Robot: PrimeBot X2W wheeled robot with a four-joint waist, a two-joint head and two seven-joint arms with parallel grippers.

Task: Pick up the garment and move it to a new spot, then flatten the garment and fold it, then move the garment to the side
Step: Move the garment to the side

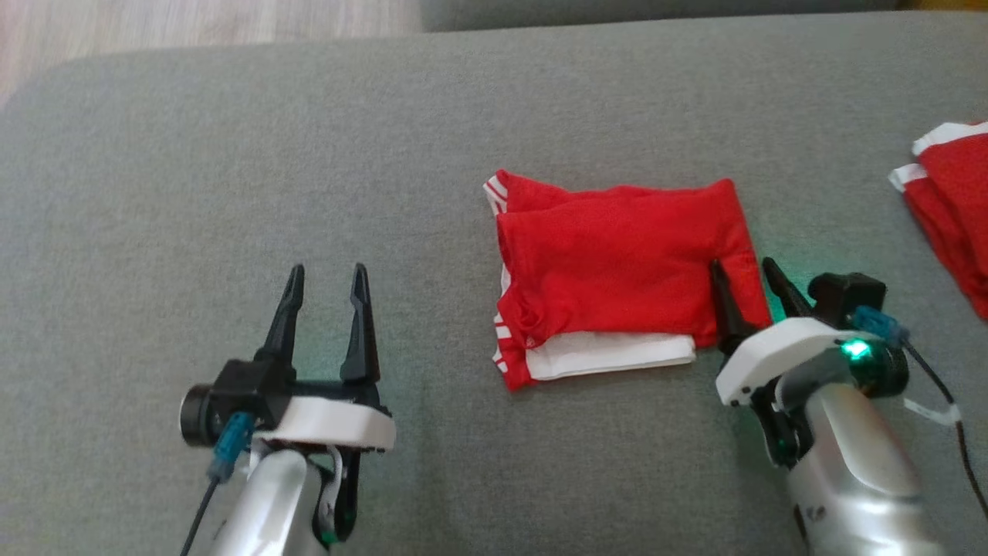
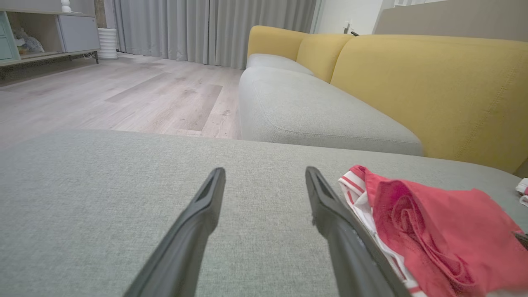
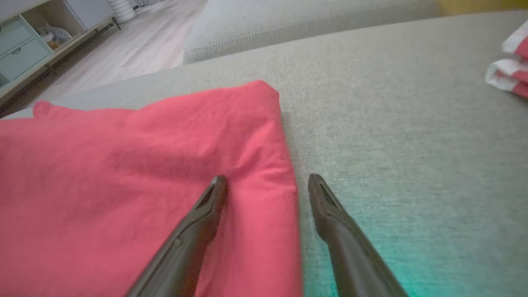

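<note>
Head view has the folded red garment (image 1: 617, 262) lying flat near the middle of the grey cushion (image 1: 231, 154), a white band peeking out along its near edge and white stripes at its left side; the right gripper (image 1: 742, 264) sits at the garment's right edge with its fingers spread wide, one finger over the red cloth and the other over bare cushion just beside it, gripping nothing; the left gripper (image 1: 328, 270) is likewise spread wide and empty, over bare cushion well to the left of the garment; a second red-and-white cloth (image 1: 953, 201) lies at the far right, apart from both; in the left wrist view a yellow backrest (image 2: 433, 82) rises behind.
</note>
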